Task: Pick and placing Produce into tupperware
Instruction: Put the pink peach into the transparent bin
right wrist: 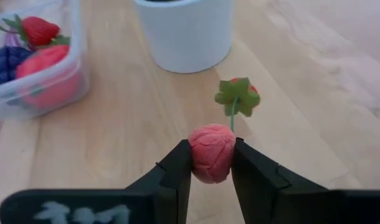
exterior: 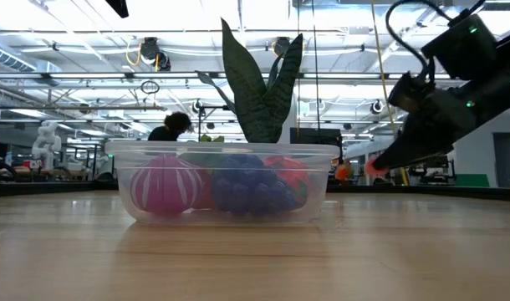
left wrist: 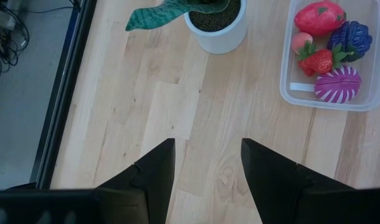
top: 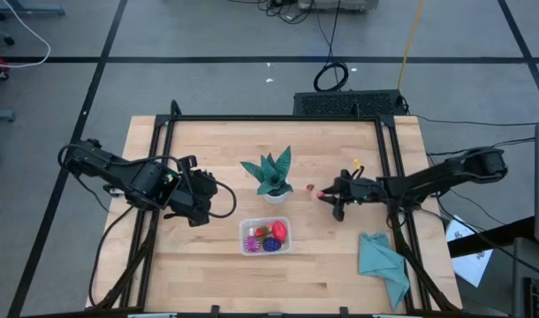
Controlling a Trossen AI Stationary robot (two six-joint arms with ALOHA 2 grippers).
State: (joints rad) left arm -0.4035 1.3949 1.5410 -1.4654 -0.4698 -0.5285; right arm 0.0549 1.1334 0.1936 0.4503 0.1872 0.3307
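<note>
Pinkish-red and rounded, a small toy fruit (right wrist: 212,152) sits clamped between the right gripper (right wrist: 212,163) fingers, lifted ready to carry. Just ahead lies a green-leafed strawberry (right wrist: 238,94); beyond, off to one side, the clear plastic tupperware (top: 265,237) holds five pieces. The left gripper (left wrist: 205,163) waits, slightly parted and empty.

Clear tupperware (top: 265,237) holds five produce pieces; a red strawberry (right wrist: 212,152) sits pinched between fingers.
</note>
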